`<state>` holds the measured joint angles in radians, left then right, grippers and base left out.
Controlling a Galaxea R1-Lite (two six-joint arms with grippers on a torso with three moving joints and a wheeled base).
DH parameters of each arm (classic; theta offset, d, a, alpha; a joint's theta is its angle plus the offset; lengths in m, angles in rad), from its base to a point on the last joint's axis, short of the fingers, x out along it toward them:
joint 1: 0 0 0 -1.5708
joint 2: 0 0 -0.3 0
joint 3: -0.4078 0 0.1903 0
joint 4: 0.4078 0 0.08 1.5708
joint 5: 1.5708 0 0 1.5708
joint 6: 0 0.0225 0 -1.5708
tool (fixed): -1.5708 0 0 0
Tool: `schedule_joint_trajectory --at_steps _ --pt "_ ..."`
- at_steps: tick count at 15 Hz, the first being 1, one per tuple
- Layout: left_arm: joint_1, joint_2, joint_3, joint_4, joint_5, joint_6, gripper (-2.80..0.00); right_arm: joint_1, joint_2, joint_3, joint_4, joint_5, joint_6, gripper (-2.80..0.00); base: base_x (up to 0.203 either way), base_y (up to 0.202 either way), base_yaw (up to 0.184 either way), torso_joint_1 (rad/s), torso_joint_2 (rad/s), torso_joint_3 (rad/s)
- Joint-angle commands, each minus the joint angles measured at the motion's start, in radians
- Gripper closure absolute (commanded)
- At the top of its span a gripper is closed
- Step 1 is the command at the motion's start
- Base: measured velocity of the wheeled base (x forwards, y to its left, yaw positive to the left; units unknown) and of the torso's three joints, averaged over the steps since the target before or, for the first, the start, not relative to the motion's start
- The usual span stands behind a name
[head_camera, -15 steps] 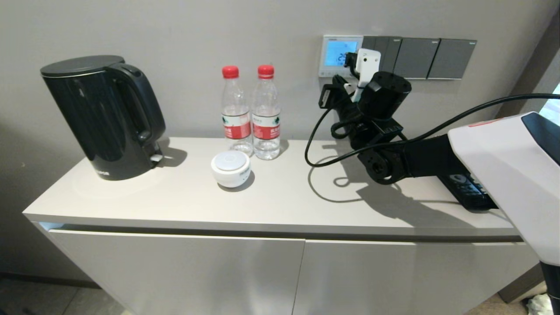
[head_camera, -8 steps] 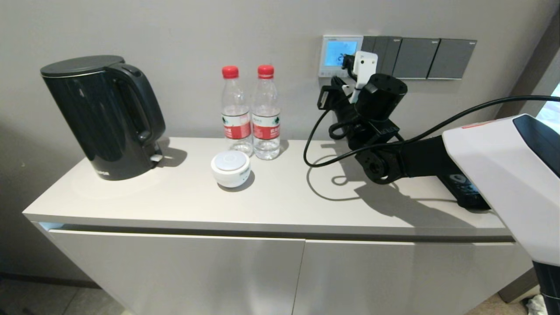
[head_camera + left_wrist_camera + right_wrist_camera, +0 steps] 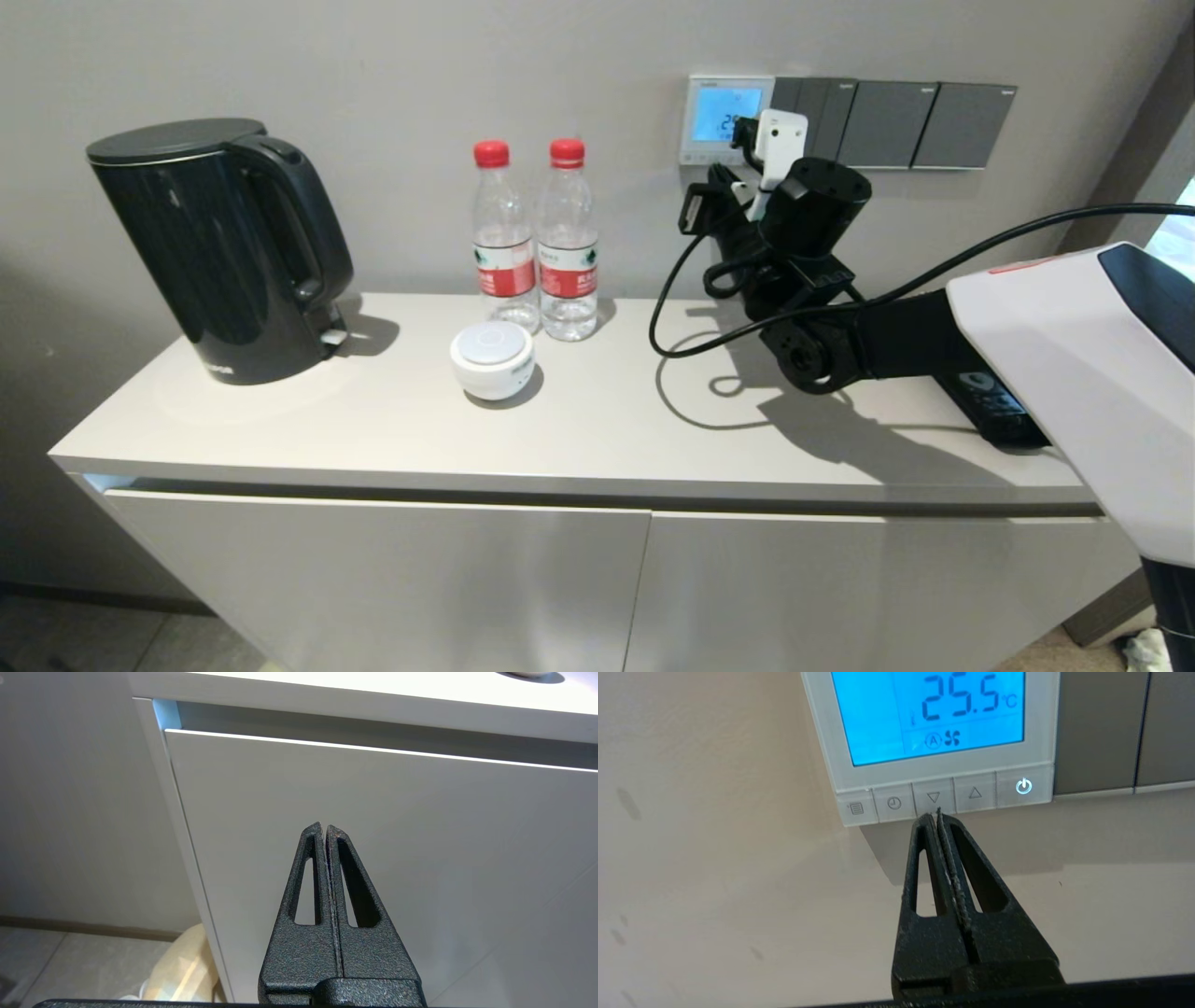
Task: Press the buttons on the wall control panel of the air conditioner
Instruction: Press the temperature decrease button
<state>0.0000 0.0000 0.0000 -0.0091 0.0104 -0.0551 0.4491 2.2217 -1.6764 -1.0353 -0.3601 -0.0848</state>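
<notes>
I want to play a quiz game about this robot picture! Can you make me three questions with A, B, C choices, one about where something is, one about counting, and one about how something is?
1. Which button is the right gripper tip at?
A. down arrow
B. power
C. clock

2. How many water bottles stand on the cabinet?
A. one
B. two
C. four

3. How are the right gripper's fingers?
A. wide open
B. holding a cup
C. shut together

Answers:
1 A, the tip meets the down arrow button on the thermostat.
2 B, two red-capped bottles.
3 C, no gap shows.
</notes>
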Motion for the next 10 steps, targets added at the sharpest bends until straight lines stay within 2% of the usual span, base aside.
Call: schedule_joint_trajectory --at_steps 1,10 --pt "0.0 0.0 0.0 0.0 0.0 0.0 0.0 0.0 -0.008 0.006 -0.009 -0.003 -0.001 0.0 0.0 0.0 0.0 0.0 0.0 0.0" --pt "0.0 0.0 0.0 -0.001 0.0 0.0 0.0 0.0 -0.008 0.003 -0.011 -0.003 -0.004 0.0 0.0 0.0 0.0 0.0 0.0 0.0"
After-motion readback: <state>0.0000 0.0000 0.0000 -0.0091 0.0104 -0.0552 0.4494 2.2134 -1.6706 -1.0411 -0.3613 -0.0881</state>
